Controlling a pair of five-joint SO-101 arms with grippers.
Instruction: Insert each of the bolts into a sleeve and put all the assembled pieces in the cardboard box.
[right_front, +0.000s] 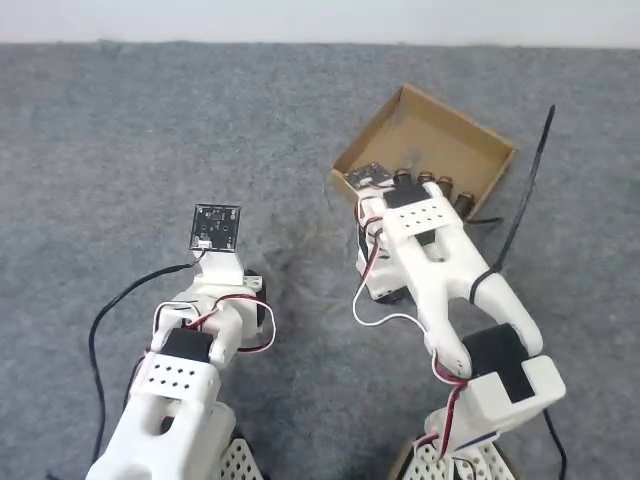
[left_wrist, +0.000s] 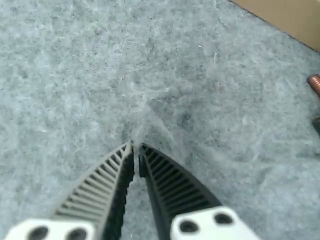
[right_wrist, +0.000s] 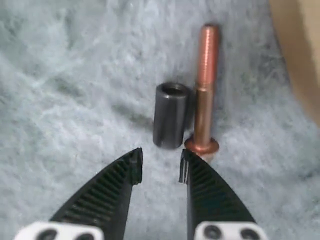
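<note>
— Lying flat on the grey mat (right_wrist: 75, 75), the copper bolt (right_wrist: 204, 90) and the black sleeve (right_wrist: 172, 116) are side by side and touching.
— Which way do they point?
— Both the same way. The bolt's wide head is just beside the right gripper (right_wrist: 159, 162), and its thin end points away from it. The sleeve's open hole faces away too.
— Is that gripper holding anything?
— No. Its fingers are a little apart, with nothing between them.
— Where's the cardboard box (right_front: 440, 125)?
— Toward the mat's far edge, close beside the bolt.
— And the left gripper (left_wrist: 136, 147)?
— Its tips are pressed together over bare mat, away from the box.
</note>
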